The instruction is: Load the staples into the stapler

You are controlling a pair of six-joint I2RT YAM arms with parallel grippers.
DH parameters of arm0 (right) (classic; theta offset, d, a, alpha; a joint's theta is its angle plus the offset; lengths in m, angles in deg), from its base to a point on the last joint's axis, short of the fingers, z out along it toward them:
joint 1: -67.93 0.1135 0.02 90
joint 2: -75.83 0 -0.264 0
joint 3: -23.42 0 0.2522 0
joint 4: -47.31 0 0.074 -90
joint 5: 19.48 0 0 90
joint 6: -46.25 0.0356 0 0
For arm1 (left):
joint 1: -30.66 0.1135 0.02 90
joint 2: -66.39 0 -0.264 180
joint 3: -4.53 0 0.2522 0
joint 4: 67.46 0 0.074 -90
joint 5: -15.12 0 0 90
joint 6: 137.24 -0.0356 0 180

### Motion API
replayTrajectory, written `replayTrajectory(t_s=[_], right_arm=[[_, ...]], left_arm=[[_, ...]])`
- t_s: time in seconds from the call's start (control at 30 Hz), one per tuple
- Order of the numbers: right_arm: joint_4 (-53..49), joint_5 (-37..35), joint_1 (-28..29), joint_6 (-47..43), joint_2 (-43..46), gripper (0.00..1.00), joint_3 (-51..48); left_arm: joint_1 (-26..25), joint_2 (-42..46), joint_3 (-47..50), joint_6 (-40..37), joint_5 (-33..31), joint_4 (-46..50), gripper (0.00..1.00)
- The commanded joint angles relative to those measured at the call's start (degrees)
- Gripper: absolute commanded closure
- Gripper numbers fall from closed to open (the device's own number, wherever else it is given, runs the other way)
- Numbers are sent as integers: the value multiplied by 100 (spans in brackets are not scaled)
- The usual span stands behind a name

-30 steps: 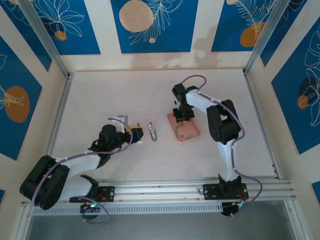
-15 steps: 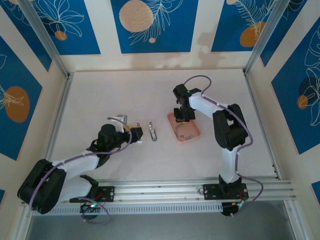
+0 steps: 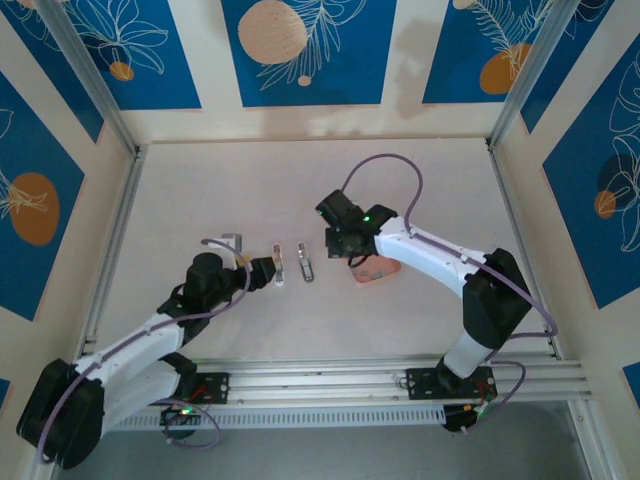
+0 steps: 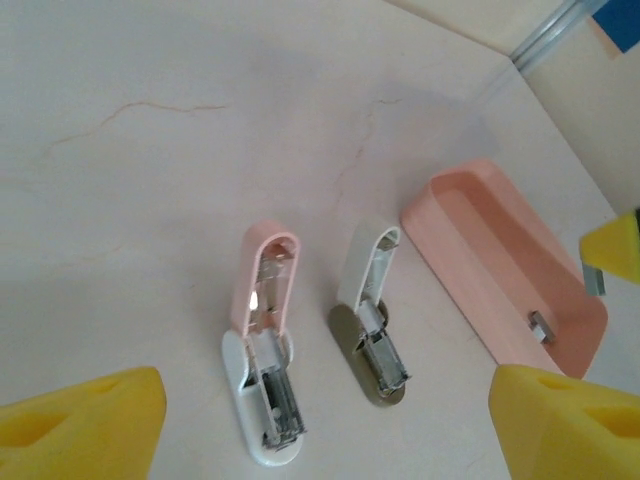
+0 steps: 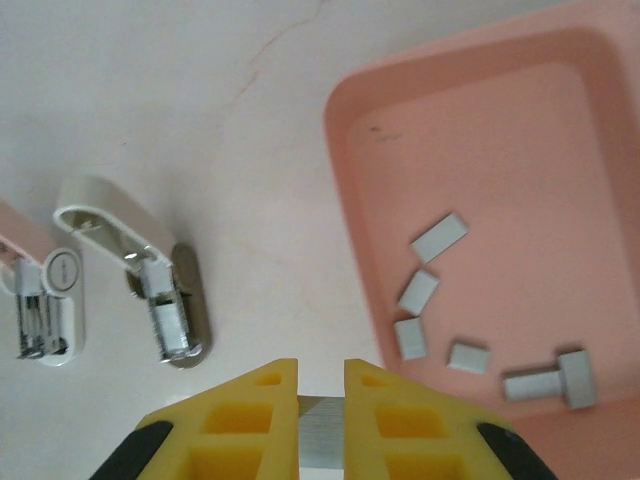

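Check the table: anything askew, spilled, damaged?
Nothing damaged or spilled. Loose staples lie at odd angles inside the pink tray; the pink stapler and grey stapler lie hinged open for loading. Right tool grips one staple strip.

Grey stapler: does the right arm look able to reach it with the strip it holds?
Probably yes. The right tool, shut on a staple strip, hangs near the grey stapler, which lies open on the table with nothing between them.
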Motion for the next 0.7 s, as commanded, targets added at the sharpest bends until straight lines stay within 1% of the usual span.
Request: replayTrajectory(t_s=[0.0,0.17,0.37,0.53,0.67], right_arm=[[86,-605,372,735,48,86,-21],[36,-765,864,1102,-410,85,389],[-107,-771,1283,1343,-1177,85,1099],[-234,-459,1366,1381,-1797,85,1637],[-322,-296,1426,1362,-2150,86,2026]], left_arm=[[114,366,193,152,-442,797,14],[133,938,373,160,-918,1380,13],[136,1185,709,335,-1318,1428,11],[47,1432,990,517,-1875,1548,9],[-116,1490,1128,539,-2139,1474,9]])
